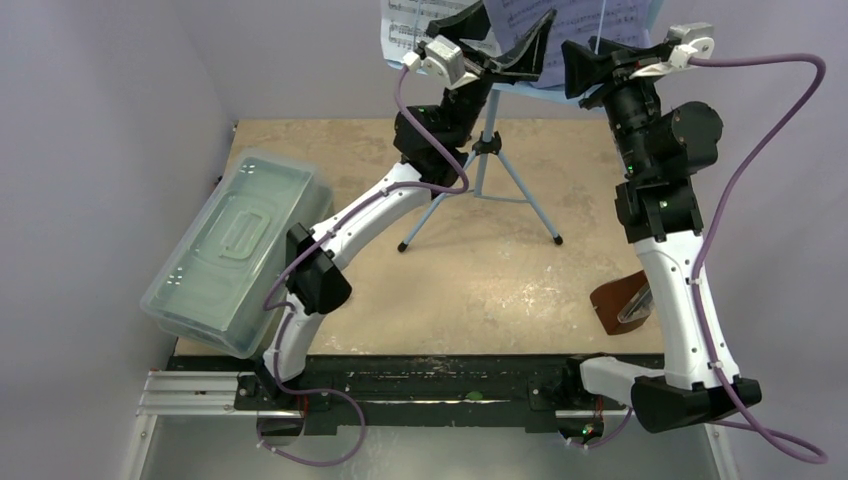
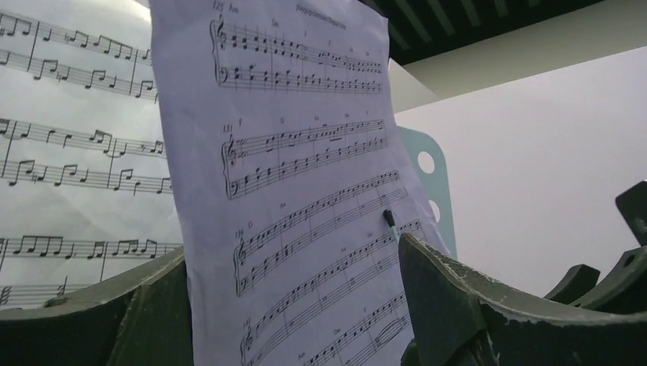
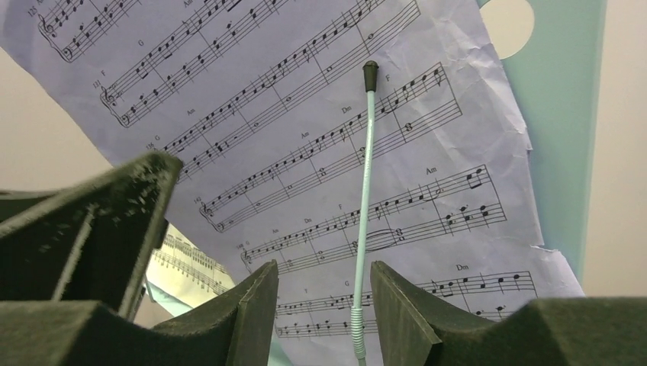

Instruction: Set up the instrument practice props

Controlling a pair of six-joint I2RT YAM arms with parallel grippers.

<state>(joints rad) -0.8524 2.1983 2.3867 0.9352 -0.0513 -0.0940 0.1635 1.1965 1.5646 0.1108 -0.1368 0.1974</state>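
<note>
Left claw [image 2: 290, 252]: jaws wide apart, lilac page [image 2: 297, 191] between them, not pinched. Right claw [image 3: 324, 268]: jaws parted, page-holder wire [image 3: 365, 191] between, nothing gripped. White page [image 2: 69, 152] beside lilac, both up on music stand [image 1: 487, 147], far bench [image 1: 480, 290] middle. Metronome [image 1: 622, 300] on bench by right arm. Clear box [image 1: 235, 250] at left edge.

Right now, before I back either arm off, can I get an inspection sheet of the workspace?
Surface: tan table, no spills seen.
Job's things: music stand upright; lilac page and white page on its desk, retaining wire over the lilac one; metronome partly behind the right arm.
Clutter: clear lidded box at the left table edge.
Grippers: left gripper jaws open around the lilac page; right gripper jaws open around the wire.
Cables: purple cable loops wide off the right arm.
Surroundings: grey walls.
</note>
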